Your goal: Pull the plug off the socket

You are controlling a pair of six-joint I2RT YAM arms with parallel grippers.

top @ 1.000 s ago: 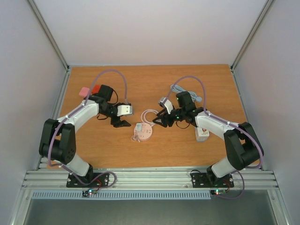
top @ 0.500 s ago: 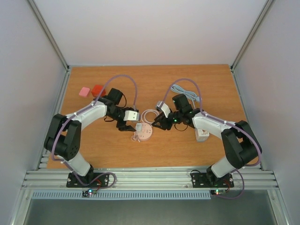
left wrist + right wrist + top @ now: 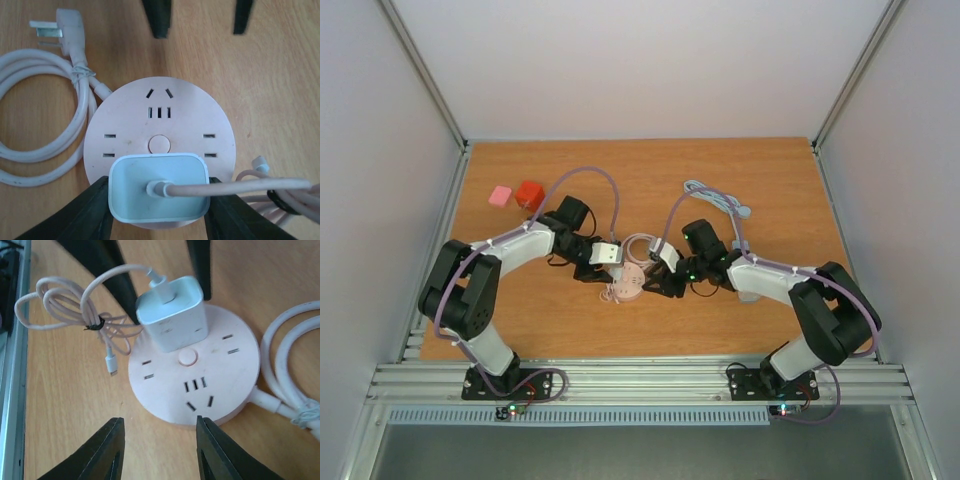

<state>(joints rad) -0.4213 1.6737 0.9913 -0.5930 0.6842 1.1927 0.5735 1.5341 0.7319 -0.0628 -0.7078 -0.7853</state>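
Left pincer [image 3: 159,197] is clamping the plug [image 3: 172,315]: one black finger is pressing on each side of the white block, so it is closed on it. The plug is sitting upright between those fingers and is fully seated in the socket [image 3: 159,115], on the rim section nearest this pincer. The rest of the round pink socket is lying flat on the table [image 3: 280,90], straight ahead of the left fingertips.

Right pincer [image 3: 159,426] is facing the left one from the opposite side of the socket. Its fingers [image 3: 112,450] are standing apart and gripping nothing. The tips are hovering just short of the rim, with a strip of bare wood showing between them and the socket in the left wrist view. From this pincer, the plug is sitting on the far side of the socket.

The thin cable [image 3: 75,310] is coming out of the top of the plug and lying in a tied bundle beside the socket, to the left of the right pincer. Its loose connector [image 3: 111,367] is resting on the wood.

The thick white cord [image 3: 40,125] is coiling off to the left of the left pincer, and its pronged end [image 3: 65,30] is lying ahead and to the left.

A red block [image 3: 529,193] and a pink block [image 3: 500,195] are sitting well behind the left pincer, near the far left corner.
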